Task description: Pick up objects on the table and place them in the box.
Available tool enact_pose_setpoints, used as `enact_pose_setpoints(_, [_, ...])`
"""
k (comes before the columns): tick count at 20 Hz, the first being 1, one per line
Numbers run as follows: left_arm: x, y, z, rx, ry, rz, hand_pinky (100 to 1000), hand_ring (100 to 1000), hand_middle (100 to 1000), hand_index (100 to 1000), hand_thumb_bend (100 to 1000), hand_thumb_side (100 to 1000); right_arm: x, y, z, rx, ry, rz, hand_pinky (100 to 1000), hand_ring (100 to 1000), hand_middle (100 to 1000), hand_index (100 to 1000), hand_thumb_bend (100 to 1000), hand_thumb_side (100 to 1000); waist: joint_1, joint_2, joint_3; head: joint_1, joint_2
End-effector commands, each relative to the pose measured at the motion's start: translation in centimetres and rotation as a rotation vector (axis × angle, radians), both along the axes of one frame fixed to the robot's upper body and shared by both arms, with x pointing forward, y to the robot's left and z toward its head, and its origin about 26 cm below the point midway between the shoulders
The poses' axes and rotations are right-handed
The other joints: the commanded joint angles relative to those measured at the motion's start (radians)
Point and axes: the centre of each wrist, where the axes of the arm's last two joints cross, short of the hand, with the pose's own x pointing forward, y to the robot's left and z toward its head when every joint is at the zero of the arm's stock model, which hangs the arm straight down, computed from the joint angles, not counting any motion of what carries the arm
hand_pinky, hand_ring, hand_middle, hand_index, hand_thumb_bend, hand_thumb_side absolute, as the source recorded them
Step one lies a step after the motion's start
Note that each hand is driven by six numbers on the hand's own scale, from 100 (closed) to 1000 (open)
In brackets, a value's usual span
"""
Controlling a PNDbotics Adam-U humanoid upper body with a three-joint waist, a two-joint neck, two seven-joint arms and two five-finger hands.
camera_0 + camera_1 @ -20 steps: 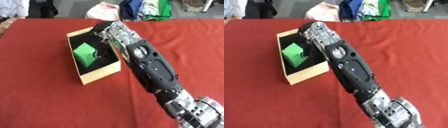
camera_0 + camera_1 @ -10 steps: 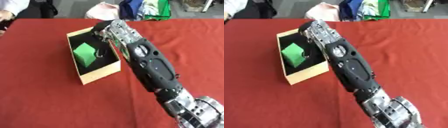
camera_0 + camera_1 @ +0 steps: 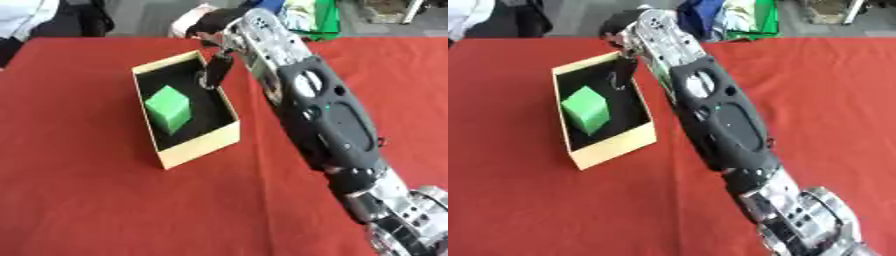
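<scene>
A green plastic cube already lies in the tan cardboard box; the robot's right hand hovers above, fingers hanging relaxed, nothing held, no other objects visible on the red table.

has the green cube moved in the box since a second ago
No. The green cube sits at the same spot against the box walls; the right hand hangs over the far end.

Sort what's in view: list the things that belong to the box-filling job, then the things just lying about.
Part of the job:
- box, open, on the red table
- green cube, inside the box
- right hand, over the box's far end

Just lying about:
- green and white items beyond the table's far edge
</scene>
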Motion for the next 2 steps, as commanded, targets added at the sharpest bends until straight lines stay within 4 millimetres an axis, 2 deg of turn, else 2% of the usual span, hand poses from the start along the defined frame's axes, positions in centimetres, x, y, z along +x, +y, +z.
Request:
enact_pose_setpoints(1, [-0.32,0.45,0.86,0.025,-0.025,0.019,571,618,592,724,100,361,-2.19,-1.96,3.50,0.015,-0.114,0.029,816,758,741,1000,241,292,-0.007,-0.022,-0.004,0.009,0.005])
enact_pose_setpoints(2, [-0.34,0.48,0.84,0.025,-0.025,0.021,571,618,592,724,100,361,-2.73,-2.60,4.01,0.018,-0.134,0.031,816,756,738,1000,238,274,-0.007,-0.022,-0.006,0.011,0.005])
